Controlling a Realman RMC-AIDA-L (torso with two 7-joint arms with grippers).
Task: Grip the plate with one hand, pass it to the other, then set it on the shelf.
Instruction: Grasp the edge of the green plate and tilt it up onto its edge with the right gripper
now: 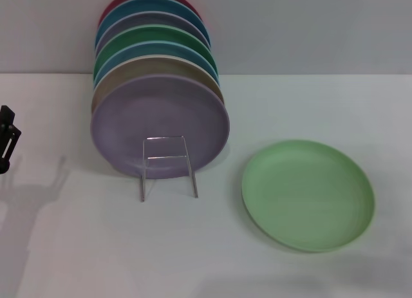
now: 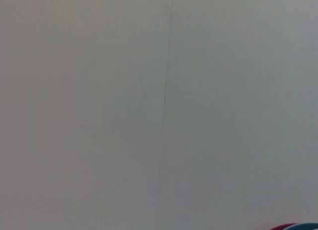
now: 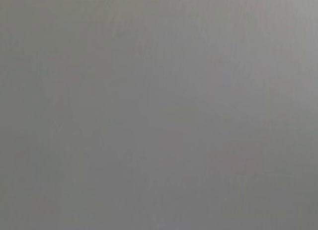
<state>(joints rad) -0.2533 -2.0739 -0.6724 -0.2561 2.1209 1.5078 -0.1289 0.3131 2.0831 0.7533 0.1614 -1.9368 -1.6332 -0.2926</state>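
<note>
Although the stack of upright plates [image 1: 158, 85] draws the eye first, the pale green plate [image 1: 308, 195] is the one lying alone on the white table [image 1: 77, 246], down at about 4 o'clock from the rack. It is round, matte and a light pastel green, with a low raised rim and faint concentric rings across its face. It lies flat, face up, and being round it has no long axis to speak of; from the head view it reads as a slightly flattened oval only because it is seen at a slant. It sits well apart from everything else, touching nothing but the table.

The shelf [image 1: 168, 167] is a thin silver wire stand with a small rectangular front loop and 2 legs splayed toward me. A lavender plate [image 1: 159, 126] leans in it at the front, and behind that a tan one, a light blue, a dark green, a greyish lavender, a teal-blue and a deep red rim fan back toward 12 o'clock against the wall.

The left gripper [image 1: 8, 140] is a dark shape at the 9 o'clock edge of the table, near nothing; its fingers are wide apart. Its wrist camera shows plain wall and a sliver of red and blue plate rim. The right gripper is out of sight.
</note>
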